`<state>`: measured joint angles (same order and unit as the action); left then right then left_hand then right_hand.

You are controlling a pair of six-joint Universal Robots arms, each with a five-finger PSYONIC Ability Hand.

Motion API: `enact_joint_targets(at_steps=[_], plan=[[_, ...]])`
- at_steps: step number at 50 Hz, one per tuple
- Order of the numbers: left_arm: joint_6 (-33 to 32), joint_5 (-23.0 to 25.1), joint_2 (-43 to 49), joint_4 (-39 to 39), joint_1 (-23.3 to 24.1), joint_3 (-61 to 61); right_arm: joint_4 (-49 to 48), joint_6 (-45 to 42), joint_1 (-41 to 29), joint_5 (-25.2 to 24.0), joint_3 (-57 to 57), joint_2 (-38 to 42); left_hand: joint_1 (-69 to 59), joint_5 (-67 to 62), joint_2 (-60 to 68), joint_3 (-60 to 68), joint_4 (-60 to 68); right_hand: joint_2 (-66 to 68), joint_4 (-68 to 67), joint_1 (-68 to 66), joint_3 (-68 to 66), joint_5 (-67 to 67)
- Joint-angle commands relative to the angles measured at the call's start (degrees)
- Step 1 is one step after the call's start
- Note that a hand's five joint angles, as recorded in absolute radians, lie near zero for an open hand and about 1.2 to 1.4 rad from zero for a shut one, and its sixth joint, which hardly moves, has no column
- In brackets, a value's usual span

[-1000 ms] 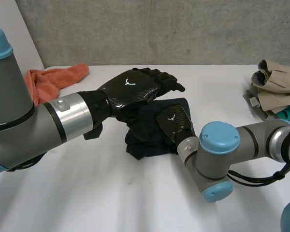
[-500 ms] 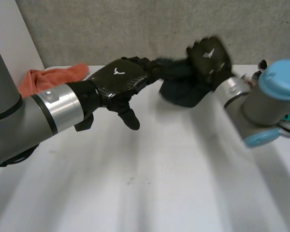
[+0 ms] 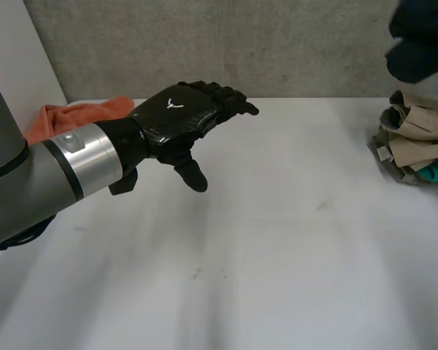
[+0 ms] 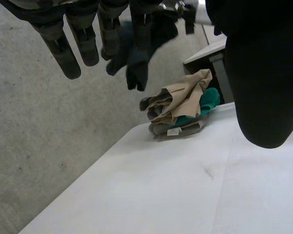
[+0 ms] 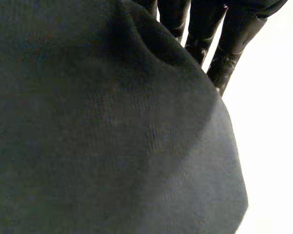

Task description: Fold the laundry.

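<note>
One white bench (image 3: pixel 277 255) under everything. Left arm (image 3: pixel 29 182) reaching in low across it, ending in the left robot hand (image 3: pixel 182 120) held above the surface, fingers stretched almost straight, thumb hanging down, nothing in it. Dark cloth (image 3: pixel 422 36) high in the air at the bench's right end, up above a pile of folded clothes (image 3: pixel 416 138), bunched against the palm of the right robot hand (image 5: pixel 200 27); impossible to tell how it is held. Orange cloth (image 3: pixel 80 117) crumpled at the far left edge, behind the left arm.
</note>
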<state>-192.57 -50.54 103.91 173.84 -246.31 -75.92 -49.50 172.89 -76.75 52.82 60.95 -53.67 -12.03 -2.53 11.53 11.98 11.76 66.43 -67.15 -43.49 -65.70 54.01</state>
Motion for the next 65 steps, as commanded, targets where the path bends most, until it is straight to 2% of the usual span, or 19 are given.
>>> enact_joint_targets(at_steps=[1,6,13,18,22,23,25,27,28,29,37,44,48,56,60,61,63,64,65], plan=[[-0.1,0.0,0.2,0.0,0.0,-0.4,-8.4,5.7,8.2,-7.4,5.8,8.5,0.3,0.8,0.2,-0.3,0.0,13.6,-12.8,-36.5,-14.3,16.0],[-0.1,-0.1,0.6,0.0,0.1,-0.5,-9.2,5.8,12.2,-13.3,8.0,13.2,0.1,0.6,0.4,-0.1,0.1,13.6,-12.8,-36.5,-14.3,16.0],[-0.3,-0.1,0.8,0.0,0.1,-0.6,-8.9,6.2,16.7,-15.7,9.9,14.4,0.1,0.6,0.4,-0.1,0.1,13.6,-12.8,-36.5,-14.3,16.0],[-0.3,-0.1,0.8,0.0,0.1,-0.6,-9.0,7.2,18.5,-21.0,10.4,14.6,0.1,0.6,0.4,-0.1,0.1,13.6,-12.8,-36.5,-14.3,16.0],[-0.3,-0.1,0.8,0.0,0.2,-0.5,-8.6,7.4,18.5,-23.0,9.5,15.4,0.1,0.6,0.4,-0.1,0.1,13.6,-12.8,-36.5,-14.3,16.0],[-0.3,-0.1,0.8,0.1,0.2,-0.5,-8.5,7.4,18.4,-23.0,9.4,15.6,0.1,0.6,0.4,-0.1,0.1,7.0,-6.2,-29.9,-7.7,9.4],[-0.3,-0.1,0.8,0.1,0.3,-0.5,-7.6,7.8,18.3,-22.9,9.3,15.4,0.1,0.6,0.4,-0.1,0.1,-22.5,23.3,-0.4,21.8,-20.1],[-0.3,-0.1,0.9,0.1,0.3,-0.5,-6.8,8.1,18.2,-22.8,9.4,14.9,0.1,0.6,0.4,-0.1,0.1,-38.6,39.3,15.7,37.9,-36.2],[-0.3,-0.1,0.9,0.1,0.3,-0.5,-6.3,8.1,18.2,-22.7,9.4,14.7,0.1,0.6,0.4,-0.1,0.1,-51.0,51.7,28.1,50.3,-48.6],[-0.3,-0.1,0.9,0.0,0.2,-0.5,-5.1,8.2,18.1,-22.1,9.5,14.0,0.1,0.6,0.4,-0.1,0.1,-56.4,57.2,33.5,55.7,-54.0],[-0.1,-0.1,0.6,0.0,0.0,-0.5,6.1,7.9,18.0,-15.2,12.3,4.3,0.3,0.8,0.2,-0.3,0.0,-56.4,57.2,33.5,55.7,-54.0],[-0.1,-0.1,0.3,0.0,0.0,-0.5,16.4,4.9,18.7,-13.1,15.6,-2.0,0.3,0.8,0.2,-0.3,0.0,-56.4,57.2,33.5,55.7,-54.0],[-0.1,0.0,0.3,0.0,0.0,-0.5,21.7,-0.5,19.1,-12.9,19.1,-5.1,0.3,0.8,0.2,-0.3,0.0,-56.4,57.2,33.5,55.7,-54.0],[0.0,-0.1,0.2,0.0,0.0,-0.5,30.6,-12.8,26.9,-10.5,28.2,-12.1,0.5,1.0,0.0,-0.4,-0.2,-56.4,57.2,33.5,55.7,-54.0],[0.0,-0.1,0.2,0.0,0.1,-0.4,31.8,-17.4,30.1,-4.9,28.2,-13.5,0.6,1.1,-0.1,-0.6,-0.4,-56.4,57.2,33.5,55.7,-54.0],[0.0,-0.1,0.2,0.0,0.1,-0.4,31.9,-18.5,31.6,0.0,26.4,-13.3,0.6,1.1,-0.1,-0.6,-0.4,-56.4,57.2,33.5,55.7,-54.0],[0.0,-0.1,0.2,0.0,0.1,-0.3,31.9,-18.8,32.3,6.3,23.3,-12.8,0.6,1.1,-0.1,-0.6,-0.4,-56.4,57.2,33.5,55.7,-54.0],[0.0,-0.1,0.1,0.0,0.1,-0.3,31.9,-18.8,32.6,12.4,19.3,-12.3,0.8,1.3,-0.3,-0.8,-0.5,-56.4,57.2,33.5,55.7,-54.0],[0.0,-0.1,0.1,0.0,0.1,-0.2,32.0,-19.1,32.5,15.2,17.2,-12.4,1.0,1.5,-0.5,-0.9,-0.7,-56.4,57.2,33.5,55.7,-54.0]])
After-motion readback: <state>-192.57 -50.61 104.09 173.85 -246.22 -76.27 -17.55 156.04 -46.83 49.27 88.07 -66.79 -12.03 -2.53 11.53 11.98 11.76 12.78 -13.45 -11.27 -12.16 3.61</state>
